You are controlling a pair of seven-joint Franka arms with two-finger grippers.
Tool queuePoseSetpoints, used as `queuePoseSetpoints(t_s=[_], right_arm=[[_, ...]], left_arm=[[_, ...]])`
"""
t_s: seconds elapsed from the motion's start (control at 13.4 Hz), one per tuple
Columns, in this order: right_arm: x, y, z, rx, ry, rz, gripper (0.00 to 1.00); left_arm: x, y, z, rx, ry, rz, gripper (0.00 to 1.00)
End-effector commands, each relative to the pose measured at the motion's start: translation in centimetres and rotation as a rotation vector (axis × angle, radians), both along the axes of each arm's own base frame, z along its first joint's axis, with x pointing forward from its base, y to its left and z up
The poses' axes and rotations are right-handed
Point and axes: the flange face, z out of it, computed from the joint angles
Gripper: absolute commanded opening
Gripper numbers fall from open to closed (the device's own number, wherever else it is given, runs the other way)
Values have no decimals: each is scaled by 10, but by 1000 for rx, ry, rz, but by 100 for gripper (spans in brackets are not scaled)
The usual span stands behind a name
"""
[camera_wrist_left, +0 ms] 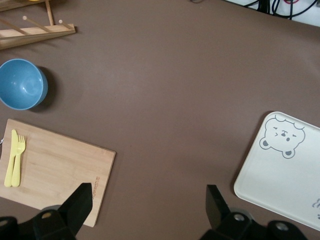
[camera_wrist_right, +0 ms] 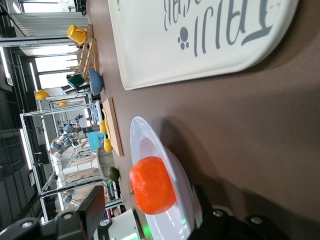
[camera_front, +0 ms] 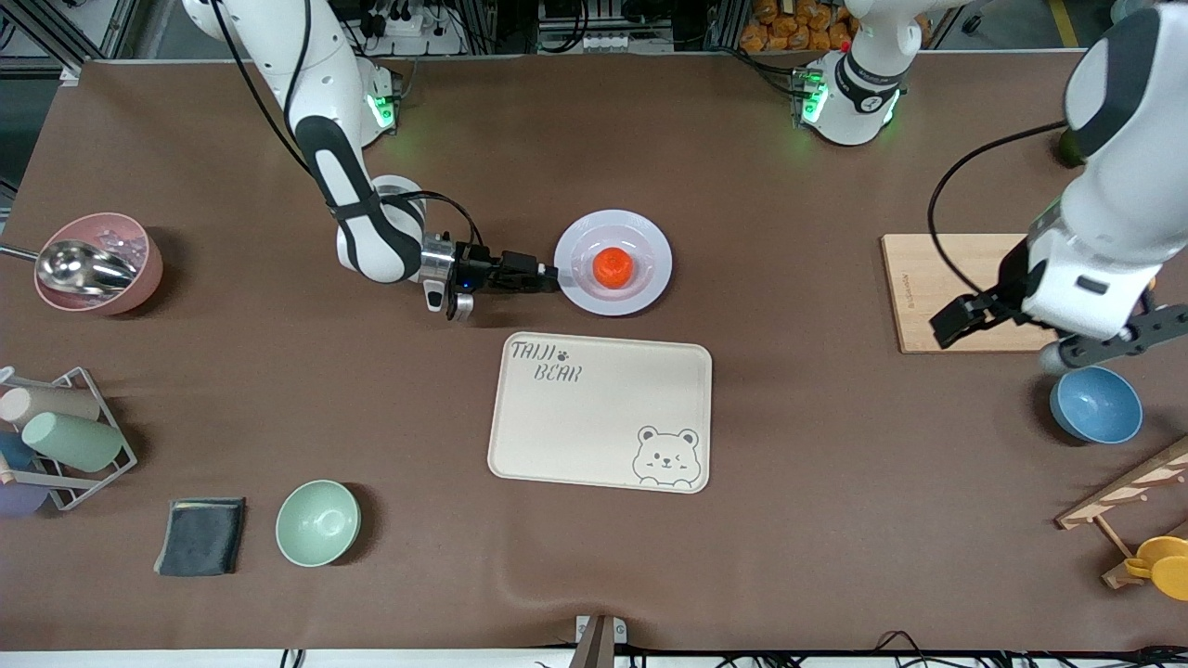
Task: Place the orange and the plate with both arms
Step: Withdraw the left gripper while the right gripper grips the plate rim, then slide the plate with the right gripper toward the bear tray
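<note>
The orange (camera_front: 613, 266) lies in the middle of the pale lavender plate (camera_front: 650, 243), which rests on the brown table just farther from the front camera than the cream bear tray (camera_front: 603, 408). My right gripper (camera_front: 554, 275) is low at the plate's rim on the right arm's side, open, with the rim between its fingers. In the right wrist view the orange (camera_wrist_right: 151, 184) and plate (camera_wrist_right: 150, 145) sit between the right gripper's (camera_wrist_right: 150, 210) fingers. My left gripper (camera_front: 1049, 339) is open and empty, up over the wooden board's (camera_front: 937, 278) edge; the left wrist view (camera_wrist_left: 148, 205) shows bare table below it.
A blue bowl (camera_front: 1095, 405) and a wooden rack (camera_front: 1132, 492) stand at the left arm's end. A yellow fork and knife lie on the board. A pink bowl with a scoop (camera_front: 97, 264), a cup rack (camera_front: 56, 436), a dark cloth (camera_front: 200, 535) and a green bowl (camera_front: 317, 522) are at the right arm's end.
</note>
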Motion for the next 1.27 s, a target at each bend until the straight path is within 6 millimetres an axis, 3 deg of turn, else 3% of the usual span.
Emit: queuePoseSetpoints(t_s=[0.0, 0.22, 0.52, 0.9, 1.19], right_arm=[[2, 5, -6, 1, -21, -14, 76], [-3, 14, -5, 9, -17, -26, 72], [-6, 16, -8, -3, -12, -29, 68], [-10, 17, -15, -12, -3, -25, 65], [-13, 20, -17, -14, 0, -17, 56]], left_arm=[[-20, 9, 24, -12, 3, -36, 100], [-29, 46, 45, -99, -13, -67, 100], [-45, 67, 50, -65, 46, -175, 100], [-54, 67, 54, -60, 47, -209, 100], [-61, 57, 62, -57, 35, -223, 100]])
